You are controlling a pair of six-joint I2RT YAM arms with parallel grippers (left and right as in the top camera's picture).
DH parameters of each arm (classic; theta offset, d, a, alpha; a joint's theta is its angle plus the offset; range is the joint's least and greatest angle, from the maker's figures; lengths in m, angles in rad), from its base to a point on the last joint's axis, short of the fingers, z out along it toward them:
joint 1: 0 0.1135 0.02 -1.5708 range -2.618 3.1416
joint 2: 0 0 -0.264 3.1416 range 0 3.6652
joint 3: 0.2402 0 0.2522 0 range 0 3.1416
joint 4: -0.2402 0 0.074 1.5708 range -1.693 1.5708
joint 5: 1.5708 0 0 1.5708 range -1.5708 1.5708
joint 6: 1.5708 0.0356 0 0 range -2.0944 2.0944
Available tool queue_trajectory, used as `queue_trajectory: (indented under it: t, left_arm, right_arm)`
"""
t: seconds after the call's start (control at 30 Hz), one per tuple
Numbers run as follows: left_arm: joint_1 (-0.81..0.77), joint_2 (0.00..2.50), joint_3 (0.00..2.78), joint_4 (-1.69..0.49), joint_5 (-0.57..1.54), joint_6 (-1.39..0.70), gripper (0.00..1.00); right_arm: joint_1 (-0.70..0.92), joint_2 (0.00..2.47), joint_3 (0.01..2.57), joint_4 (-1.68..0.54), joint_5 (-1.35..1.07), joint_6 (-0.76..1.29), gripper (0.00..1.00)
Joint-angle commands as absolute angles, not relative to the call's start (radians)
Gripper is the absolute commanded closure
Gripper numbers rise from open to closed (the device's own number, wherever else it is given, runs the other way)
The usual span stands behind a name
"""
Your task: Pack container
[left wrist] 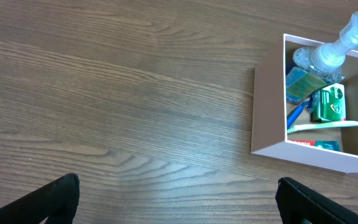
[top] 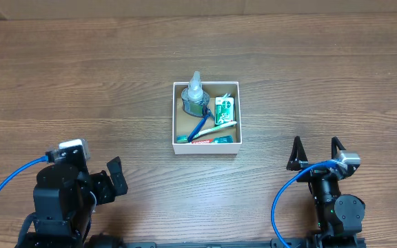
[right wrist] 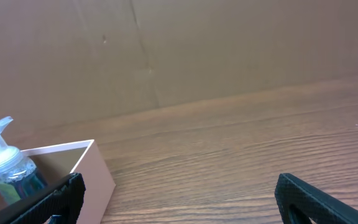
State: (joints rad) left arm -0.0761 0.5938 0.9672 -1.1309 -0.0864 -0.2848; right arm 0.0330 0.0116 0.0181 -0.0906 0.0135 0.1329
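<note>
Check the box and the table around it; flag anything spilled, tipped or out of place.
Nothing stands out. The container sits upright, the pump bottle stands inside it, the green packet and toothbrush lie within its walls, and nothing is spilled on the table.

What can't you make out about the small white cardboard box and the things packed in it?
Overhead: the print on the green packet and the red-and-teal item is too small to read.
Left wrist: the frame's right edge cuts off the small square white cardboard box.
Right wrist: the box wall hides everything inside except the top of the clear pump bottle.
</note>
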Motion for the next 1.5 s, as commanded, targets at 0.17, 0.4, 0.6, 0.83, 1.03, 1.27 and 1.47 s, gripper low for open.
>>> queue_trajectory:
  t: [0.17, 0.4, 0.6, 0.83, 1.03, 1.27, 1.47]
  left_arm:
    - [-0.072, 0.595, 0.963, -1.13, -0.078, -0.273, 0.0]
    - [-0.072, 0.595, 0.963, -1.13, -0.078, -0.273, 0.0]
    - [-0.072, 0.595, 0.963, -1.13, -0.078, -0.273, 0.0]
    - [-0.072, 0.546, 0.928, -1.157, -0.115, -0.223, 0.0]
    - [-0.071, 0.328, 0.619, -0.924, -0.113, -0.202, 0.0]
    - [-0.071, 0.127, 0.258, -0.346, -0.073, -0.039, 0.0]
    - [-0.071, 0.064, 0.076, 0.043, -0.052, 0.057, 0.0]
  right_arm:
    - [0.032, 0.003, 0.008, -0.084, -0.002, 0.126, 0.0]
    - [0.032, 0.003, 0.008, -0.084, -0.002, 0.126, 0.0]
    - [0.032, 0.003, 0.008, -0.084, -0.002, 0.126, 0.0]
    - [0.032, 0.003, 0.008, -0.084, -0.002, 0.126, 0.0]
    - [0.032, 0.003, 0.008, -0.084, -0.002, 0.126, 0.0]
    - [0.032, 0.003, 0.008, -0.084, -0.002, 0.126, 0.0]
    - [0.032, 0.003, 0.008, -0.084, -0.002, 0.126, 0.0]
